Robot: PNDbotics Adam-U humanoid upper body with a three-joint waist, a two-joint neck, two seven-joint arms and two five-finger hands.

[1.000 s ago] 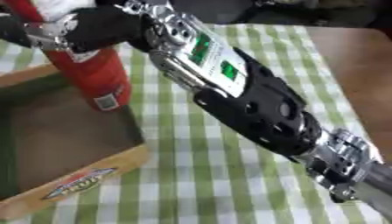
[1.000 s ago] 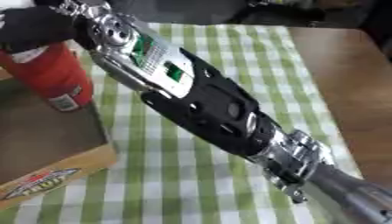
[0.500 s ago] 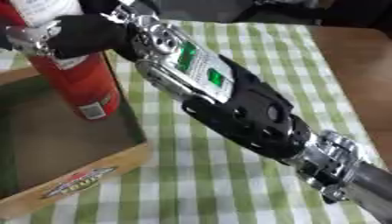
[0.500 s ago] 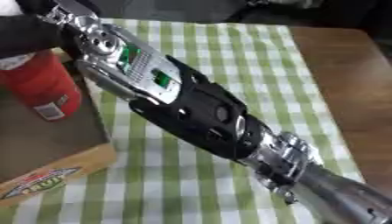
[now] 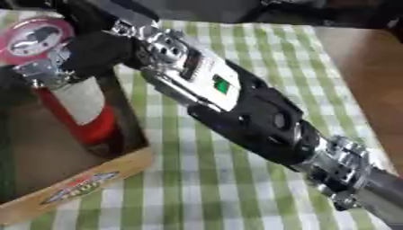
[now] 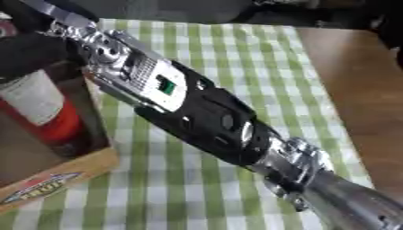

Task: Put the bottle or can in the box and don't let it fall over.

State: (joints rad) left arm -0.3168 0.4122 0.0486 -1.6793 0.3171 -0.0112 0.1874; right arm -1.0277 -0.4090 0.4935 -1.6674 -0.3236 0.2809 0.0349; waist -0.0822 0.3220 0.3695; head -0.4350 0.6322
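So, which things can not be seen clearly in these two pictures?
- Whether the red cylindrical can with the white label stands on the wooden box floor: its base is in dark shadow in both views.
- The can's label text: blurred.
- The right hand fingers: a dark blur around the can's top.
- The left hand: in no view.
- The box's left part: cut off by the edge.
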